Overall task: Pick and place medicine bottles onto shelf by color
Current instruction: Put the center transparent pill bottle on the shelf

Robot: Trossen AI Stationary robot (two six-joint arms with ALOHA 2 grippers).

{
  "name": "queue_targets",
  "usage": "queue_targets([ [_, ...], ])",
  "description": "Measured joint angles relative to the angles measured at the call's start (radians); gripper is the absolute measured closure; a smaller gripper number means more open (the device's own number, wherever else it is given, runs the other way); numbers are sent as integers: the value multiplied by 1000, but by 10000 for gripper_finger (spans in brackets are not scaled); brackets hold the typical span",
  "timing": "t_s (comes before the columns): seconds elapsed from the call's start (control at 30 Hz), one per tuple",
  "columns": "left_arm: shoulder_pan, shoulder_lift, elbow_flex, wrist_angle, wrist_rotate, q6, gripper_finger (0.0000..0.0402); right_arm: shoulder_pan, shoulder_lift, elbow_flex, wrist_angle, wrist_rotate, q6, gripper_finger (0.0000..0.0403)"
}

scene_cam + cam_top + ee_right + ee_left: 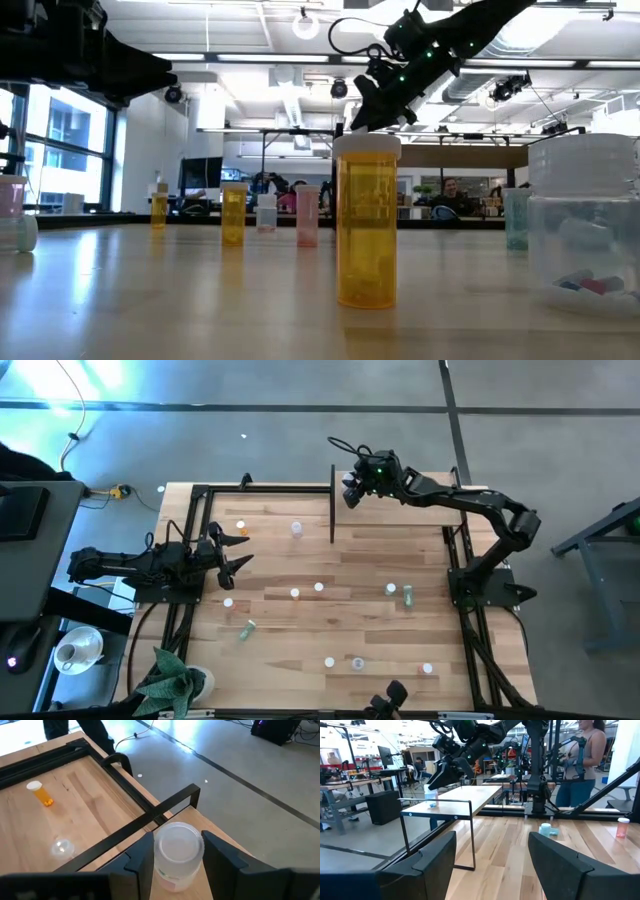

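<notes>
The shelf (400,518), a pale board with black posts, stands at the table's far side. My right gripper (350,495) is at the shelf's far-left corner, shut on a clear-white bottle (175,852) with a white cap. From the left wrist view (431,797) the bottle stands on the shelf board (470,795). My left gripper (238,552) is open and empty at the table's left side. Several bottles stand or lie on the tabletop, among them an orange one (241,527), a clear one (296,528) and a green one (408,596). My right gripper pinches the bottle's upper part, just under the cap (159,862), between its two fingers, one on each side. The fingers come slanting down from above. The bottle is upright, and its base seems to rest on the shelf board near the corner.
A green bottle (247,628) lies on its side at the near left. White-capped bottles (329,661) stand along the near edge. A black frame (200,520) borders the table's left. A plant (170,680) stands at the near-left corner. A person (580,755) stands beyond the table.
</notes>
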Motion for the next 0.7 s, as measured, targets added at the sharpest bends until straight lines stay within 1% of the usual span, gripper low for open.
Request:
queue_targets([
  [0.2,0,0,0,0,0,0,163,0,0,0,1,0,19,229],
  [0.3,0,0,0,0,0,0,163,0,0,0,1,0,18,216],
  [0.57,0,0,0,0,0,0,163,0,-6,0,24,1,7,212],
  [0.7,0,0,0,0,0,0,163,0,-43,0,13,3,-13,212],
])
